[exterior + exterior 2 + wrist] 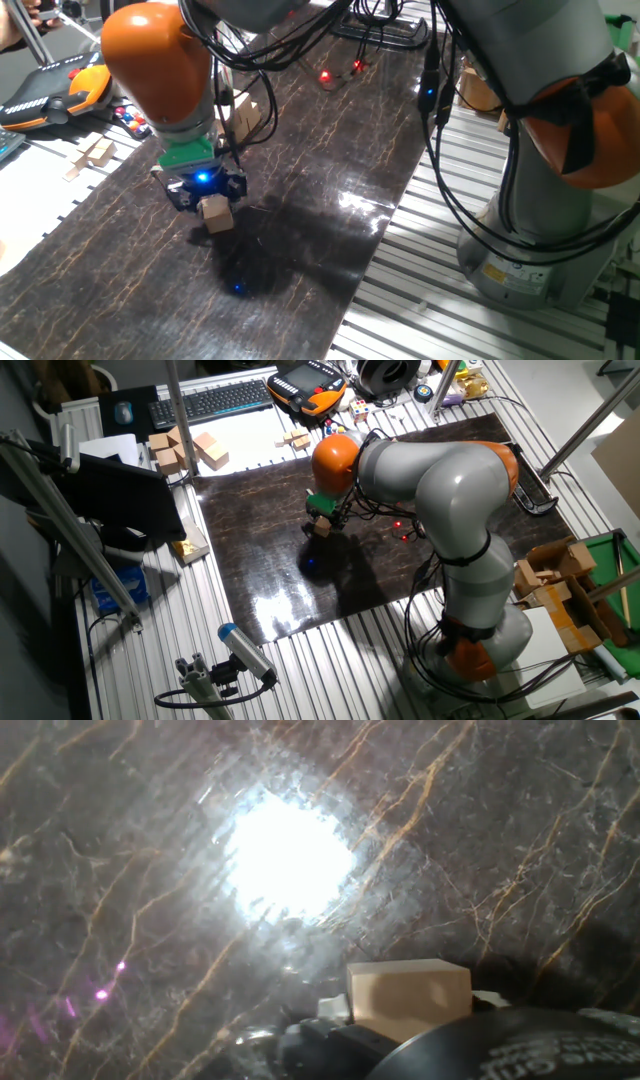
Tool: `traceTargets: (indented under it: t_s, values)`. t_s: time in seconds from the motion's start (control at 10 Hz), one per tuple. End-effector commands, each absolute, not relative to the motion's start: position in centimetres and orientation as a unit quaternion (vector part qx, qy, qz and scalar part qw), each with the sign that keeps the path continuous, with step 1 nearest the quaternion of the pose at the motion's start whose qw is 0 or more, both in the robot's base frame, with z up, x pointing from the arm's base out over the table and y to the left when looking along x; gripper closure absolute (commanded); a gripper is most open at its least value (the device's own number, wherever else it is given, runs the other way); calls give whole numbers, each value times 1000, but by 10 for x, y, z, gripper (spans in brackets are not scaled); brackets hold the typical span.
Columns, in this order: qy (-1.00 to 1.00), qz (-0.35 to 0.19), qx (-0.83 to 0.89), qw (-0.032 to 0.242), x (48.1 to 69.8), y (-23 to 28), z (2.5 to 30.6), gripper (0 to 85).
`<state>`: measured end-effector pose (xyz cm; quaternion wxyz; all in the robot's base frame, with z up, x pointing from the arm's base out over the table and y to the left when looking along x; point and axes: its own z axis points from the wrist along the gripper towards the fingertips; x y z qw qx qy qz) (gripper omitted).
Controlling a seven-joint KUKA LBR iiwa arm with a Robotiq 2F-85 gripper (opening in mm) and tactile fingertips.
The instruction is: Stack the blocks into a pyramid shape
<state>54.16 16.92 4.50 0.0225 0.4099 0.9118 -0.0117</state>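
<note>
My gripper (207, 200) is closing on one light-tan wooden block (215, 214) on the dark marbled mat (300, 240), fingers pointing down. In the other fixed view the gripper (320, 525) and the block (321, 530) are over the mat's upper middle. The hand view shows the block (408, 997) between the fingers at the bottom edge, with bare mat below it and a bright glare spot. More tan wooden cubes (205, 450) sit in a group off the mat's far left corner. Others (245, 115) show partly behind the arm.
Pale flat wooden pieces (95, 153) lie off the mat near an orange and black pendant (50, 95). A keyboard (210, 400) lies at the back. The robot base (530, 250) stands on the slatted table right of the mat. Cables (440, 150) hang by it.
</note>
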Motion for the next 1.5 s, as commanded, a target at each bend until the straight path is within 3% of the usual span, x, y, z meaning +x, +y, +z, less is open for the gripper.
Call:
traceTargets:
  t_s: [0.0,0.3,1.0,1.4]
  values:
    - [913,-13,407,23,541,169,46,767]
    - [910,-15,415,17,544,164,61,843]
    - [865,5,501,10,575,96,141,843]
    - [836,16,549,21,581,49,160,843]
